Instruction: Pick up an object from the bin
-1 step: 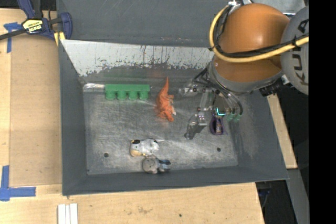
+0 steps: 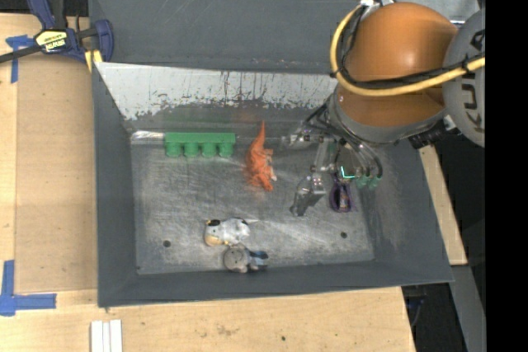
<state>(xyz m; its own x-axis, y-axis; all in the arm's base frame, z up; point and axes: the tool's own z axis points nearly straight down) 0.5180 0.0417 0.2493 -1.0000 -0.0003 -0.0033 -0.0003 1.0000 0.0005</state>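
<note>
Several things lie in the bin [image 2: 111,202]: green block [image 2: 198,146], orange figure [image 2: 261,165], white toy [image 2: 226,232], grey toy [image 2: 241,260]; the claw [image 2: 322,198] hangs open, empty.

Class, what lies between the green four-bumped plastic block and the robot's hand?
The camera view shows a slim orange plastic toy animal lying between the green four-bumped plastic block and the hand.

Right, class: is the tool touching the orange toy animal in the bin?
Apart. The camera view shows a strip of bare bin floor between the tool and the orange toy animal.
</note>
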